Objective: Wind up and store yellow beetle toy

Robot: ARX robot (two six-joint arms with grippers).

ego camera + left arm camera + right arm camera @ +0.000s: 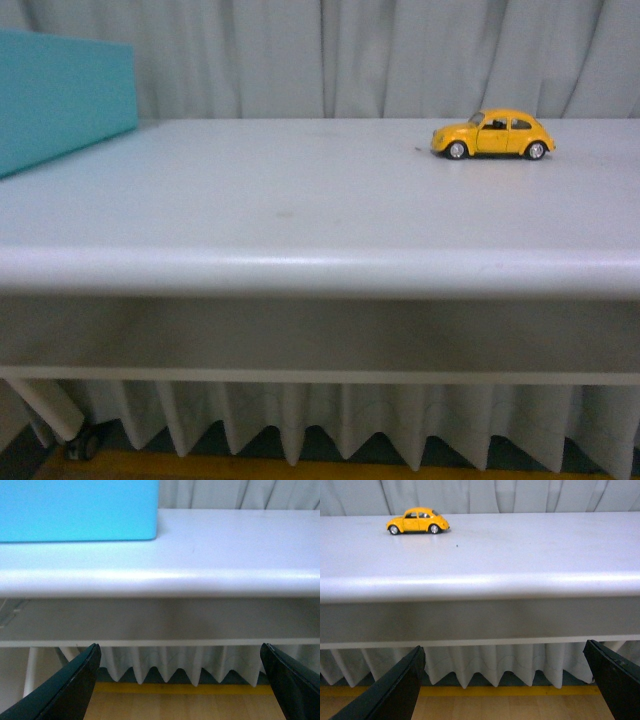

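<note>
On table (300, 220), far right: beetle (493, 134), upright on its wheels. Left end: teal box (60, 95). Left gripper (180, 648), right gripper (504, 647): both wide, empty.

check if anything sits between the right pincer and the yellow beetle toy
Only the front edge of the table: the open right pincer appears lower than it. Past that, bare surface up to the yellow beetle toy.

Left end effector (180, 648) gapes wide, facing white table (225, 545).
</note>
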